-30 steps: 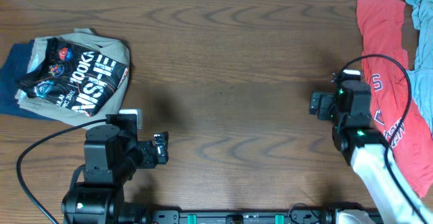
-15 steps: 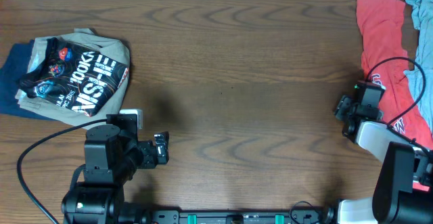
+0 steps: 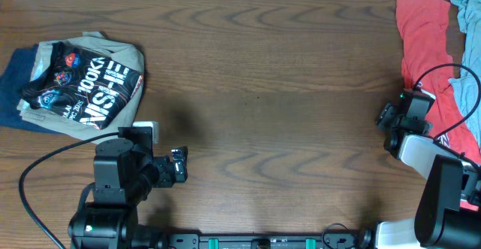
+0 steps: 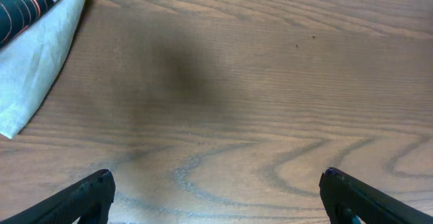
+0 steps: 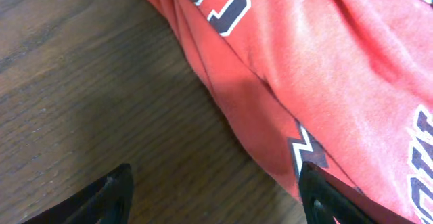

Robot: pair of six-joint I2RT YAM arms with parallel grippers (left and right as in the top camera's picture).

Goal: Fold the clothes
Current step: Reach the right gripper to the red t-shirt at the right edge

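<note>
The red-orange T-shirt (image 3: 421, 38) lies crumpled along the table's right edge, with navy-and-white lettering showing. In the right wrist view its left edge (image 5: 325, 68) runs diagonally across the wood. My right gripper (image 3: 388, 119) is open at that left edge, low over the table; one finger is over bare wood and the other over the cloth (image 5: 213, 197). It holds nothing. My left gripper (image 3: 179, 165) is open and empty over bare wood near the front left (image 4: 215, 193).
A folded stack sits at the far left: a black shirt with white print (image 3: 86, 83) on a tan garment (image 3: 120, 52) and a navy one (image 3: 13, 83). The tan edge shows in the left wrist view (image 4: 34, 68). A light blue garment (image 3: 470, 61) lies by the red shirt.
My right arm has swung right and toward the front, bringing its gripper from the table's middle right to the red shirt's left edge. The left arm has not moved.
</note>
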